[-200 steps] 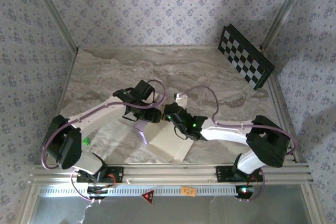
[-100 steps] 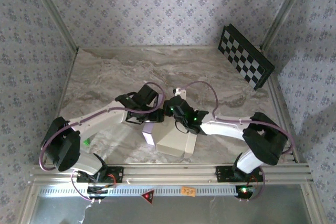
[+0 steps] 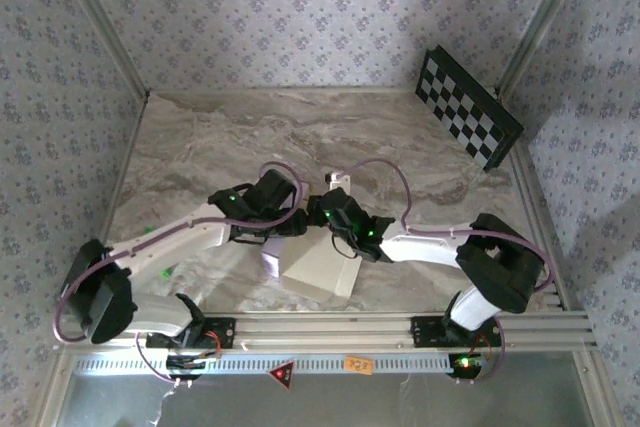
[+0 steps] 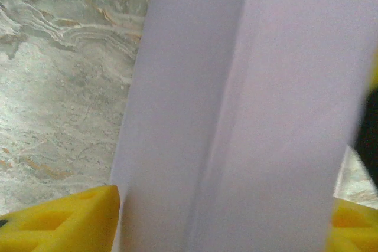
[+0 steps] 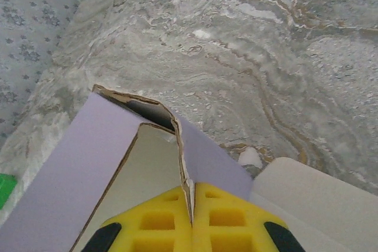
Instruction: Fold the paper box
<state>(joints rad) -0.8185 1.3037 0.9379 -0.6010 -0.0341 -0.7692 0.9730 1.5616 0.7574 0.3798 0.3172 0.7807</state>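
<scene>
Box [image 3: 318, 269]: we pinch its wall [image 5: 208, 153] in the right gripper [image 5: 192, 208] to steady it; left gripper [image 4: 207, 222] straddles a panel [image 4: 248, 116], grip we cannot tell.

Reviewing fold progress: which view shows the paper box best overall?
Top external: most of the paper box shows mid-frame, cream panel up, lilac side visible. Right wrist shows one lilac wall corner pinched in the shut right gripper. Left wrist shows a close lilac panel between yellow fingers.
</scene>
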